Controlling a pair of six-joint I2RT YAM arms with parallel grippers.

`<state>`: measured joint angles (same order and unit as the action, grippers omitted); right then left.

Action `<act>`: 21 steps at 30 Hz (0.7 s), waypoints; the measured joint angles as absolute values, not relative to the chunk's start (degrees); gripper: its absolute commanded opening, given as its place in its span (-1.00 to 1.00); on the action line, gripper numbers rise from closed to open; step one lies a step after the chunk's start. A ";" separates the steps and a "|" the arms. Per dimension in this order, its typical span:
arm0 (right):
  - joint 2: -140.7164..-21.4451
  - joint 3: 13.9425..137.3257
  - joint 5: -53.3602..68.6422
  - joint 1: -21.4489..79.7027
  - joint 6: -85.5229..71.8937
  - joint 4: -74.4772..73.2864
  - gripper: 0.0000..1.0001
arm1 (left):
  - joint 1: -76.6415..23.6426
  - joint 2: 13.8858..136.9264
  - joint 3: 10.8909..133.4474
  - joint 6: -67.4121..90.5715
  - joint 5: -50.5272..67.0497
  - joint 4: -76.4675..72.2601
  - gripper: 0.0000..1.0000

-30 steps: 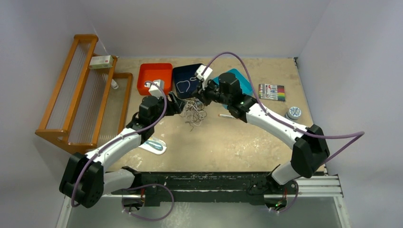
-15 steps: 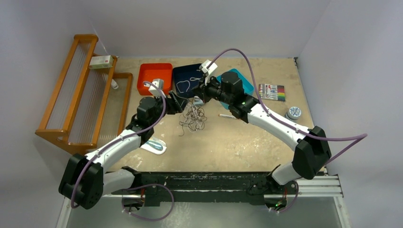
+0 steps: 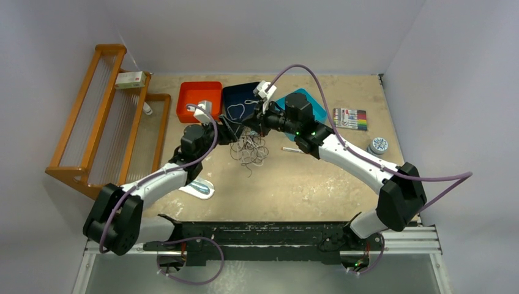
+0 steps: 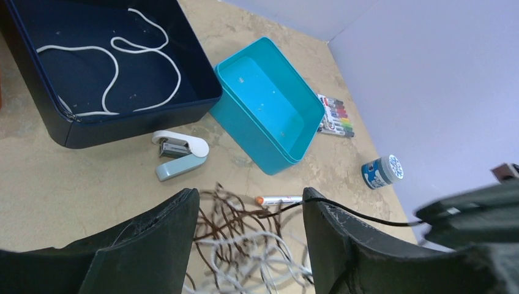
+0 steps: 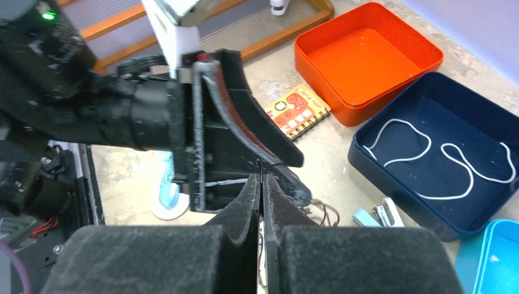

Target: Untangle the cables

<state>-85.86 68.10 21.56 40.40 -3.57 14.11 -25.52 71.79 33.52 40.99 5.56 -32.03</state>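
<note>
Below the left gripper (image 4: 251, 197), cables (image 4: 242, 244) partly hidden, right gripper (image 5: 262, 184) pinching black cable (image 4: 367, 219)

My top camera sits high above and behind both arm bases, looking down on the whole table (image 3: 318, 184). Each wrist camera rides close behind its own fingers. The left gripper (image 4: 250, 202) view looks ahead over the cables (image 4: 245, 254) to the dark blue tray (image 4: 141, 125). The right gripper (image 5: 261, 184) view faces the left gripper close ahead. All three share that tray.
</note>
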 measured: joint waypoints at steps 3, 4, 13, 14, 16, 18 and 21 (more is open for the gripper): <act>-85.86 68.10 23.66 40.40 -3.46 14.11 -1.00 | -25.52 74.37 33.56 41.60 5.56 -33.71 0.24; -85.86 68.10 24.21 40.40 -3.49 14.15 -1.00 | -25.52 74.94 33.61 41.63 5.54 -33.85 0.24; -84.62 68.10 27.18 40.45 -5.19 16.56 -1.00 | -25.76 78.41 34.79 41.41 5.54 -35.44 0.25; -83.96 68.10 27.03 40.45 -5.32 16.80 -1.00 | -25.98 78.87 34.79 41.39 5.52 -35.48 0.25; -82.30 68.10 26.50 40.45 -5.54 17.17 -1.00 | -26.52 79.53 34.41 41.36 5.54 -35.59 0.25; -80.27 68.10 25.85 40.45 -5.61 17.56 -1.00 | -27.33 80.01 33.34 41.32 5.54 -36.03 0.24; -76.79 68.10 24.12 40.45 -5.63 18.46 -1.00 | -28.75 81.60 31.22 41.19 5.56 -36.53 0.24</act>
<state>-76.79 68.10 24.12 40.45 -5.63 18.46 -28.75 81.60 31.22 41.19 5.56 -36.53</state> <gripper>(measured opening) 0.007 0.621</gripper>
